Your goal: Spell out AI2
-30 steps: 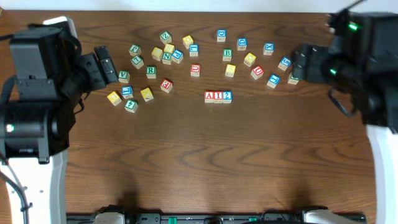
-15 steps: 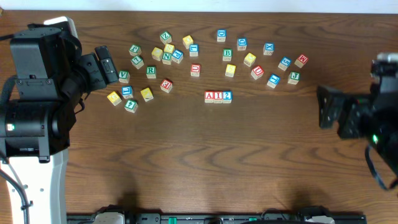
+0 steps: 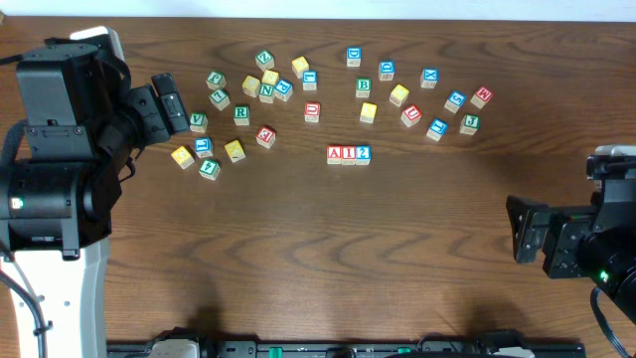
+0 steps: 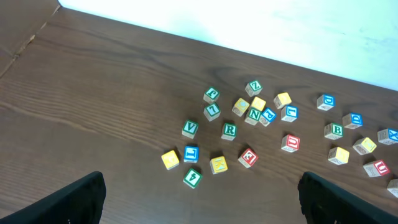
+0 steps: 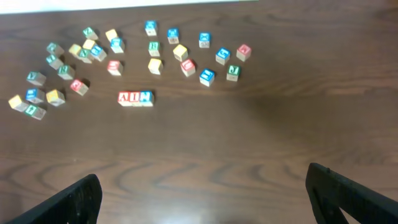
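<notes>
Overhead: right gripper (image 3: 519,229) is spread wide with nothing in it. Right wrist view agrees: both fingers sit at the bottom corners of the frame with only bare table (image 3: 298,259) between them. Left gripper (image 3: 169,92) is the same, fingers wide apart in the left wrist view and nothing held.

Task status: looks done to me. A block (image 3: 335,153), I block (image 3: 349,153) and 2 block (image 3: 363,153) sit mid-table, touching side by side in one straight line. They read A-I-2 left to right, faces up. No gaps or skew that I can see at this resolution. The other loose blocks (image 3: 266,89) are scattered in two groups farther back, left and right, all clear of the word. Nothing left to place. At most the arms need parking.

Pose:
- Right arm: gripper points left, high over the near right part of the table, well apart from the three blocks. The wrist and the rest of the arm run off the right edge.
- Left arm: gripper points right, at the far left, near the left group. The green V block (image 3: 198,121) is the closest one, near the fingertips but not touching. Behind the gripper the arm folds back over its base at the left edge.

Neither arm is near the word, so I judge the risk of knocking it low.
</notes>
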### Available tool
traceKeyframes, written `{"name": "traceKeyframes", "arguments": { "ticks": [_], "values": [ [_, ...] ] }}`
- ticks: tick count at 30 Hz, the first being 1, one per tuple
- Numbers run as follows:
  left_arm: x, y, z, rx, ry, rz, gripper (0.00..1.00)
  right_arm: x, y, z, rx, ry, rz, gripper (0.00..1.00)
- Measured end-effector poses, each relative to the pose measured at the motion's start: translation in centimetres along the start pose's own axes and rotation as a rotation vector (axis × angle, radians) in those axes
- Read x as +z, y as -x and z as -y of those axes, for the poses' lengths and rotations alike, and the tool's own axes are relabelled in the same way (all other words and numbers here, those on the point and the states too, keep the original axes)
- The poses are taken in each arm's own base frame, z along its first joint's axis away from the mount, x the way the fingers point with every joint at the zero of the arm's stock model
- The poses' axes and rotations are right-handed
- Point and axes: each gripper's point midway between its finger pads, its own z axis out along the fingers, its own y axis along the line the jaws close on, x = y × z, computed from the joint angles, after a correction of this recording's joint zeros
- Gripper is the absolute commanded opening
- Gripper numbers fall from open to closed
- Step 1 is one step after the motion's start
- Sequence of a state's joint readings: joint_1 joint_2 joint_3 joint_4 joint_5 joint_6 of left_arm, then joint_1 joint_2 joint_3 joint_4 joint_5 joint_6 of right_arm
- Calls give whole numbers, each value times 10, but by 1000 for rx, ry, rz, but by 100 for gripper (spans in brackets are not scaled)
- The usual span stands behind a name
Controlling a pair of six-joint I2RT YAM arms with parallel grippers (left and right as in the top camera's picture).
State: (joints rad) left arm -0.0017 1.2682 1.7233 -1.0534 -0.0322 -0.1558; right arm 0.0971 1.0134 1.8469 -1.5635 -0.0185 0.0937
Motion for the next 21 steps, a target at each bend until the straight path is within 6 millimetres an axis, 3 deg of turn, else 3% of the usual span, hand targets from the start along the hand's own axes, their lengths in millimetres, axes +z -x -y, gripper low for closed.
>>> {"name": "traceKeyframes", "arguments": {
  "ticks": [8,16,21],
  "values": [
    [0,0,0,0,0,-1,98,12,32,4,-14,-22,131,99],
    [0,0,0,0,0,-2,98,67,56,12,-69,-54,300,99],
    [0,-1,0,0,0,-3,97,104,49,17,-80,-59,456,99]
  ]
}}
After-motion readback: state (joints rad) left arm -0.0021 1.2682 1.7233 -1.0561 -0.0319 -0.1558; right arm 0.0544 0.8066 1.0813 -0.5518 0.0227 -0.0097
